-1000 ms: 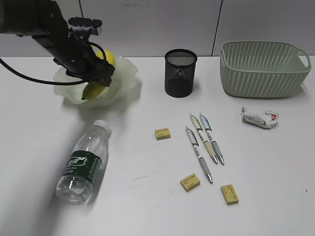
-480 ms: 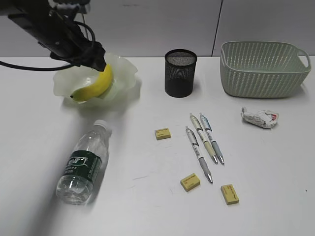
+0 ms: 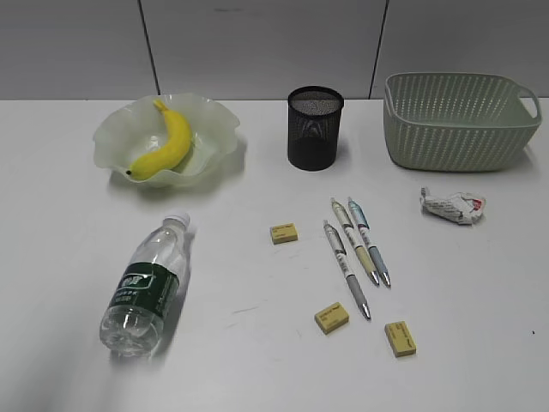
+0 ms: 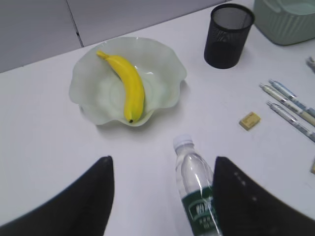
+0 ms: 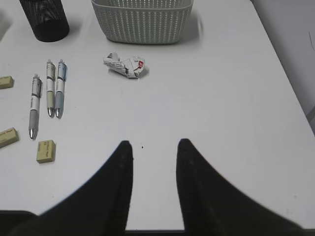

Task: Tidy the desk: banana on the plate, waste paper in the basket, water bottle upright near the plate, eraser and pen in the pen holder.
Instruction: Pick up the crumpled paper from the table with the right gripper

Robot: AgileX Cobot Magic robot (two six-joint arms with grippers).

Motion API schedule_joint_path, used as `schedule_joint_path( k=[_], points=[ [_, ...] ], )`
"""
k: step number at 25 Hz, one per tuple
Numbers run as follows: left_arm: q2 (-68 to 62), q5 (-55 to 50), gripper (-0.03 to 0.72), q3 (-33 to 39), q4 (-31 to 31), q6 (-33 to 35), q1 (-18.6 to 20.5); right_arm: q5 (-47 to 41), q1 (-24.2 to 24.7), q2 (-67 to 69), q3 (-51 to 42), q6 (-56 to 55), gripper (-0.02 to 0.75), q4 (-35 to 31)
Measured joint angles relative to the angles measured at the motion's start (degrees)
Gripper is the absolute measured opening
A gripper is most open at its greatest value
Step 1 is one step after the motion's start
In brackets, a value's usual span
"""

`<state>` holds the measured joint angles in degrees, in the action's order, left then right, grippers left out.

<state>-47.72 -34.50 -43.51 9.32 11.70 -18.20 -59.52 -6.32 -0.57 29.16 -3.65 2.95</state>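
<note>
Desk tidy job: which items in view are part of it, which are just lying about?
Task items: banana, plate, water bottle, waste paper, basket, pen holder, three pens, three erasers.

Lying about: nothing visible on the desk.

Yellow banana [image 3: 165,143] in plate [image 3: 214,120]

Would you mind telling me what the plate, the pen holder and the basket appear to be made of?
The plate looks like pale green translucent glass, glossy, with a ruffled rim. The pen holder seems to be black metal mesh; you can see through its wall. The basket looks like matte sage-green moulded plastic with perforated woven-look sides.
</note>
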Motion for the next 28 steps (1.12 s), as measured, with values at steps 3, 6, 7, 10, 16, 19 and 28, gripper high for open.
schedule_joint_path(
  k=[3, 6, 7, 10, 16, 19, 28],
  points=[
    [19.99, -8.24, 0.410, 5.19, -2.61, -4.44, 0.00, 0.00, 0.00, 0.00, 0.00, 0.00, 0.256, -0.06],
    [33.73, -19.74, 0.389, 7.46, -9.32, -13.64, 0.00, 0.00, 0.00, 0.00, 0.00, 0.00, 0.256, -0.06],
    [37.42, -22.61, 0.386, 7.90, -11.34, -15.71, 0.00, 0.00, 0.00, 0.00, 0.00, 0.00, 0.256, -0.13],
    [44.76, -29.47, 0.382, 8.54, -14.57, -19.18, 0.00, 0.00, 0.00, 0.00, 0.00, 0.00, 0.256, -0.60],
    [48.09, -31.36, 0.381, 10.59, -17.01, -23.04, 0.17, 0.00, 0.00, 0.00, 0.00, 0.00, 0.256, -1.31],
    [48.09, -27.79, 0.381, 12.12, -17.50, -23.55, 0.94, 0.25, 0.00, 0.06, 0.12, 0.42, 0.256, -2.12],
    [48.09, -26.56, 0.381, 12.62, -17.56, -23.71, 1.56, 13.92, 0.00, 30.63, 1.73, 10.42, 0.288, -8.19]
  ],
)
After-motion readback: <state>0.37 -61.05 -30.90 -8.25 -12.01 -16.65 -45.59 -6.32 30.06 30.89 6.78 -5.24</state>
